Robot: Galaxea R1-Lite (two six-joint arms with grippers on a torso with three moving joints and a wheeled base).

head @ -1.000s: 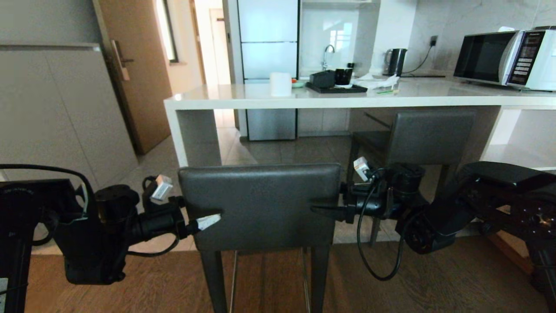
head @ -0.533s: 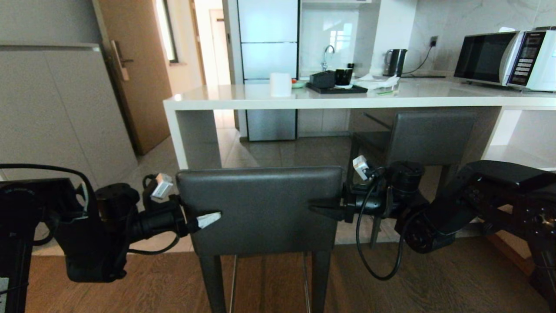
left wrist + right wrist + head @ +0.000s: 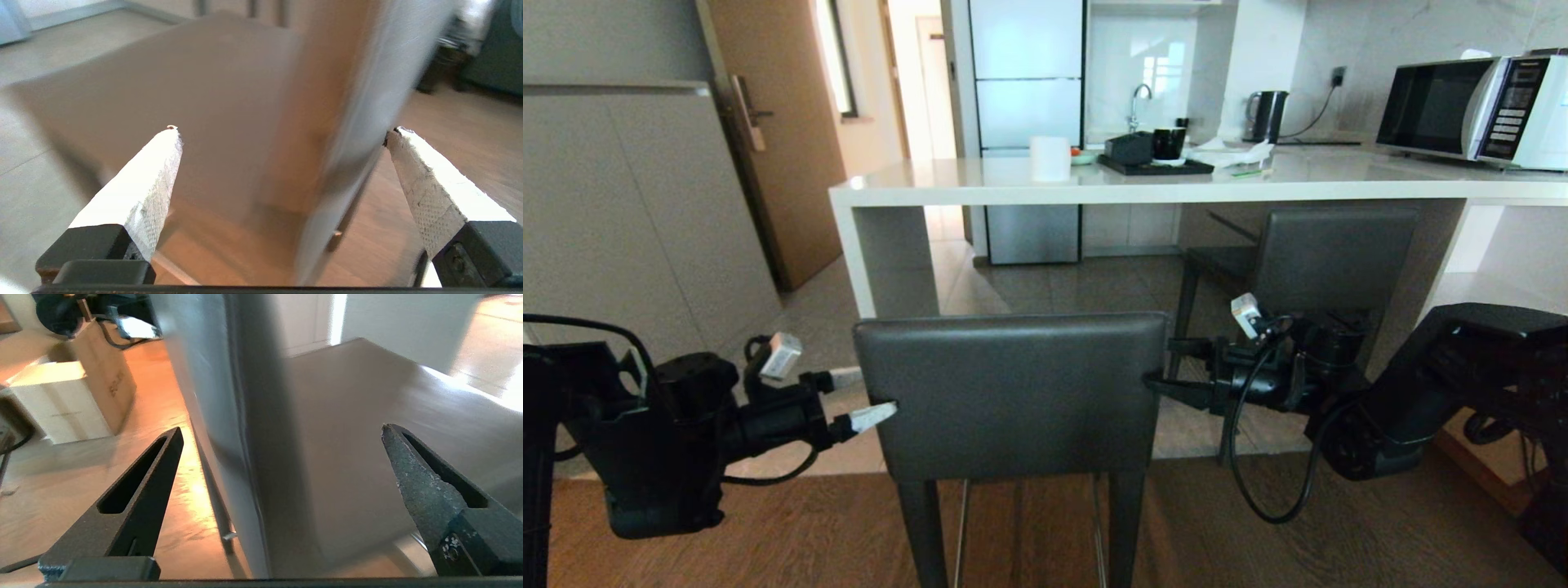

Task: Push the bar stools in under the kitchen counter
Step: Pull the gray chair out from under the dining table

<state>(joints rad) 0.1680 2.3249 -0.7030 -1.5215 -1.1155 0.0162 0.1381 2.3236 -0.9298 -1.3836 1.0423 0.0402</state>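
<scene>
The near bar stool stands in front of me, its dark-grey backrest facing me, out from the kitchen counter. The other bar stool sits at the right, under the counter. My left gripper is open at the backrest's left edge, one white fingertip lying over the rear face. In the left wrist view the backrest edge runs between the spread fingers of the left gripper. My right gripper is open at the right edge; the right wrist view shows the backrest edge inside the right gripper.
The counter's white end panel stands just beyond the near stool's left side. On the counter are a paper roll, a black tray, a kettle and a microwave. Boxes sit on the wooden floor behind.
Both grippers have slid outward along the backrest, the left one to the left and the right one to the right, toward its side edges. Both stay open.
</scene>
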